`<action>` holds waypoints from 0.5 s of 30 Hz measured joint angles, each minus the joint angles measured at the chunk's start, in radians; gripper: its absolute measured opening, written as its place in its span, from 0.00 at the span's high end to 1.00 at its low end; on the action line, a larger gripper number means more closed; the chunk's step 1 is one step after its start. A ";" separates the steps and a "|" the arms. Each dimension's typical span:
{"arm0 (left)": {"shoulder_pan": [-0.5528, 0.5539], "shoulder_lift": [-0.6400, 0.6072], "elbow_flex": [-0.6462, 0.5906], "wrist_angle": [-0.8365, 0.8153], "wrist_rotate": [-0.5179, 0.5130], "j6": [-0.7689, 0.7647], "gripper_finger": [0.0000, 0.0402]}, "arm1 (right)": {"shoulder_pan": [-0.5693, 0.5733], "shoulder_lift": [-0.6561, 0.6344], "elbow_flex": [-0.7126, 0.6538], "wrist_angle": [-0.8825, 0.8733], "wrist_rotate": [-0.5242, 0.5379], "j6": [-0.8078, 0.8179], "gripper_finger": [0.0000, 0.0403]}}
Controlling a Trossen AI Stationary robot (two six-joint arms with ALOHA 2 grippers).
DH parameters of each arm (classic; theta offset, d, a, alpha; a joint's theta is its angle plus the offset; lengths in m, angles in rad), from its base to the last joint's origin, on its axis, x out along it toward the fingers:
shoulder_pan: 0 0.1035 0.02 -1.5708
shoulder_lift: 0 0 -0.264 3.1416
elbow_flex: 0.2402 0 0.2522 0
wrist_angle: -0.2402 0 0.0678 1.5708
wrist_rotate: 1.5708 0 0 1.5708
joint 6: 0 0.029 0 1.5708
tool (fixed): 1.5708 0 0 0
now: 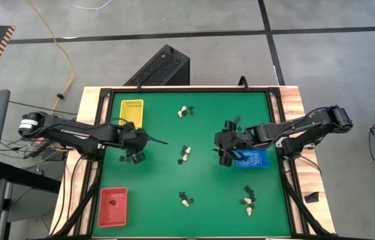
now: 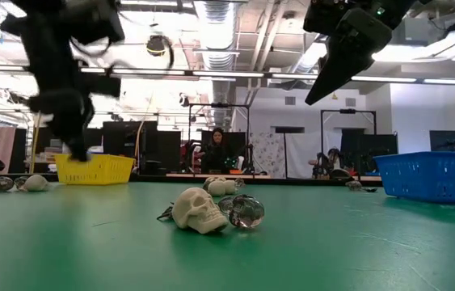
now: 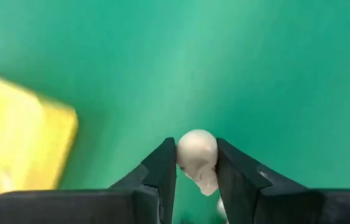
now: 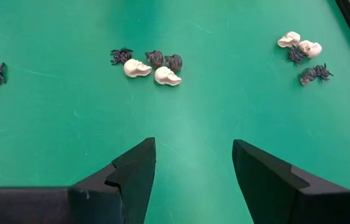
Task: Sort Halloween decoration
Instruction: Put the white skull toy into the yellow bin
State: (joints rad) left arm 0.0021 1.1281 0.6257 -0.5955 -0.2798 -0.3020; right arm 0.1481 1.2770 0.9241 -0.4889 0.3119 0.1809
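Note:
The Halloween decoration lies in small clusters of cream skulls and black spiders on the green mat (image 1: 184, 155) (image 1: 184, 111) (image 1: 185, 199) (image 1: 248, 200). My left gripper (image 3: 196, 168) is just on the near side of the yellow tray (image 1: 132, 112) and is shut on one cream skull (image 3: 198, 155). My right gripper (image 4: 193, 146) is open and holds nothing. It hangs above the mat at the blue tray's (image 1: 252, 159) left edge. Two skull-and-spider clusters (image 4: 147, 65) (image 4: 302, 53) show ahead of it. In the low view a skull (image 2: 199, 210) rests on the mat nearby. My left gripper pinches the cream skull by its rounded top (image 3: 198, 149) between the two fingers (image 3: 162, 171), at their free ends. The skull's narrower lower part (image 3: 207, 182) reaches back between the fingers. The fingers point down at the mat, and the yellow tray (image 3: 13, 143) is beside them.
A red tray (image 1: 113, 205) holding a small dark item sits at the mat's near left corner. The black frame rail (image 1: 277, 127) borders the mat. Open green mat lies between the clusters. One person sits in the room beyond the table (image 2: 216, 149).

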 joint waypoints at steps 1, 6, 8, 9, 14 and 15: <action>0.004 -0.034 0.008 0.028 -0.014 0.029 0.78 | 0.003 0.000 0.000 0.007 0.000 -0.004 0.39; 0.084 -0.192 0.014 0.104 -0.132 0.103 0.82 | 0.002 0.000 -0.067 0.169 0.000 -0.104 0.39; 0.156 -0.237 0.014 0.111 -0.162 0.099 0.82 | -0.002 0.000 -0.113 0.257 0.000 -0.141 0.39; 0.198 -0.252 0.014 0.108 -0.159 0.098 0.82 | -0.007 0.000 -0.133 0.294 -0.001 -0.154 0.39; 0.451 -0.242 0.014 0.086 -0.053 0.085 0.81 | -0.039 0.000 -0.197 0.422 -0.002 -0.159 0.39; 0.502 -0.224 0.014 0.081 -0.024 0.089 0.81 | -0.043 0.000 -0.206 0.446 -0.002 -0.158 0.39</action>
State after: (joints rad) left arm 0.5042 0.9037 0.6395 -0.5143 -0.3042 -0.2132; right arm 0.1055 1.2774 0.7180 -0.0426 0.3097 0.0233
